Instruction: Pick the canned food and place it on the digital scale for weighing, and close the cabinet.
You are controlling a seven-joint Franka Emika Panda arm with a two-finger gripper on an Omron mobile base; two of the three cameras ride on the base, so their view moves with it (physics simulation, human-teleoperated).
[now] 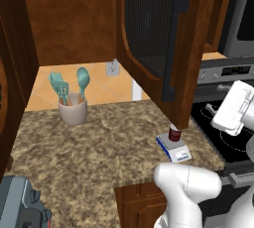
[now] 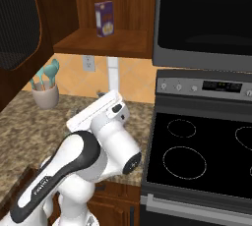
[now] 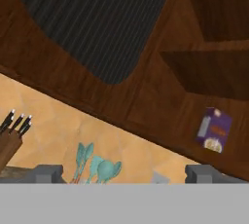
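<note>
Nearest, the arm [image 1: 188,187] has its gripper [image 3: 124,172] spread open and empty, aimed up at the cabinet door [image 1: 154,38] hanging ajar, since the can [image 1: 174,133] already stands on the scale [image 1: 173,148]

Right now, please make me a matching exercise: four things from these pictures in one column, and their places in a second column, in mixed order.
1. canned food
2. utensil cup
3. purple box
4. cabinet door

A. on the open cabinet's shelf
B. on the digital scale
C. swung open above the counter
D. on the counter near the back wall

Pairs: 1-B, 2-D, 3-A, 4-C
</note>
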